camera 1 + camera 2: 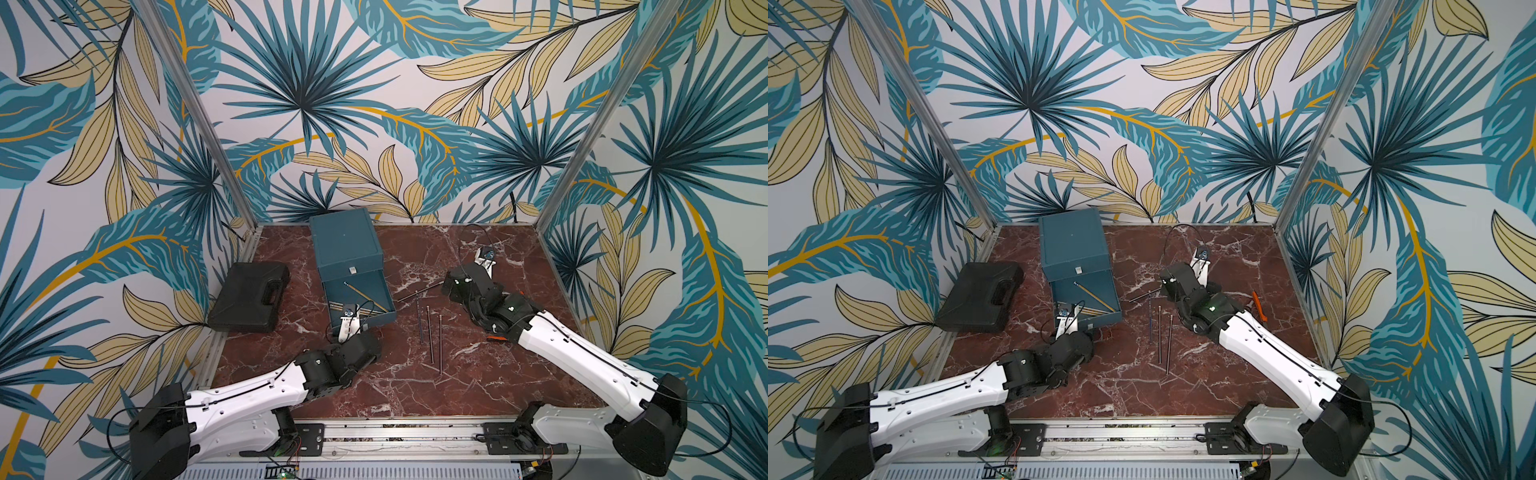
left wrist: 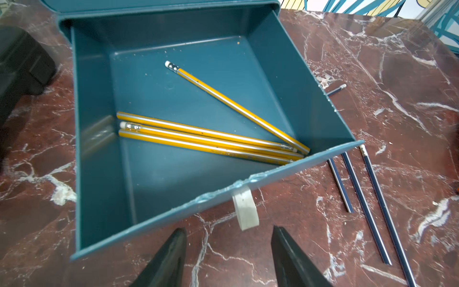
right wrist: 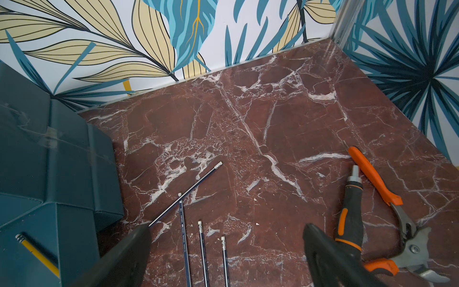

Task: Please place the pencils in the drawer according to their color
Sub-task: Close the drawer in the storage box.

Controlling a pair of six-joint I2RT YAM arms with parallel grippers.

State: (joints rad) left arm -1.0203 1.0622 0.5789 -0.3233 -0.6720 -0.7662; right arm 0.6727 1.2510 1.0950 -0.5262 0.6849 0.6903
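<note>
The red marble table carries a teal drawer cabinet toward the back, its low drawer pulled out toward the arms. A black case lies to the left of it. The left gripper hovers just before the drawer's front, jaws parted with nothing between them. The right gripper hangs over bare marble, jaws spread wide and empty. Orange-handled pliers and a screwdriver lie beside it. Four yellow pencils lie inside the open drawer. Four dark blue pencils rest on the table to its right, three side by side and one slanted. A small white pull tab sticks out just ahead of the left gripper.
</note>
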